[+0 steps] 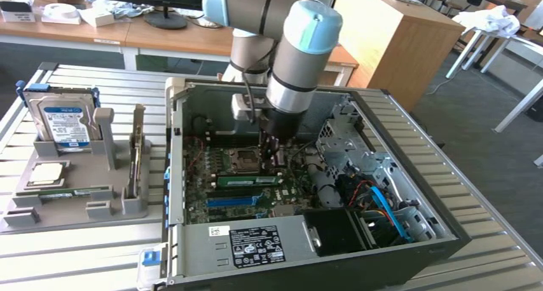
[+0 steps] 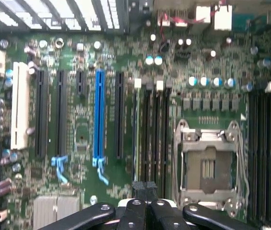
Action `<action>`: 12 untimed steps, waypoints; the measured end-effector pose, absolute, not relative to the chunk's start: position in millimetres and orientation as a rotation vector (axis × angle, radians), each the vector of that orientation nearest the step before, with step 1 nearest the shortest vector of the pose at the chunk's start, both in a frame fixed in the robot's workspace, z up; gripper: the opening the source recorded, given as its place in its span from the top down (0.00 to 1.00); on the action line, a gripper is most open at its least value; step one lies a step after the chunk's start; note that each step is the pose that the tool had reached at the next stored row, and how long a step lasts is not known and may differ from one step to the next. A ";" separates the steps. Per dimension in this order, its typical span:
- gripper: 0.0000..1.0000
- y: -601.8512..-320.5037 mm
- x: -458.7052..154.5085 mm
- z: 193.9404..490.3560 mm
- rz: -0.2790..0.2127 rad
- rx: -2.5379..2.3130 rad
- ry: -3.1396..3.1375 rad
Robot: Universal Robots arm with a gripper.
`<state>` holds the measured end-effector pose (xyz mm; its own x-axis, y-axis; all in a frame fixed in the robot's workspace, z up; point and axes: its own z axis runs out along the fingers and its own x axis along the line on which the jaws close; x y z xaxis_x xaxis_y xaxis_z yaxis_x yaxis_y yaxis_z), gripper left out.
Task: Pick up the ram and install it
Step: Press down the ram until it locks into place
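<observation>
Green ram seated edge-up in a motherboard slot inside the open computer case, long axis across the exterior view, just below our claw, whose fingers we read as pressed together, holding nothing.

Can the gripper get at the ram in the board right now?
Probably yes: the gripper hangs just above the slots by the CPU socket, the case is open, and nothing sits over the ram.
</observation>
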<state>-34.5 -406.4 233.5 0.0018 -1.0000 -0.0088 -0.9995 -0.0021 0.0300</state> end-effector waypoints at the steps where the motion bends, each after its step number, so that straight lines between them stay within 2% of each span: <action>1: 0.90 -406.4 -37.4 233.6 -0.043 2.213 -2.209; 12: 0.90 -405.7 -60.4 233.4 -0.043 2.213 -2.208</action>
<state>-60.4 -405.7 233.4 0.0018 -1.0000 -0.0087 -0.9995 -0.0021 0.0300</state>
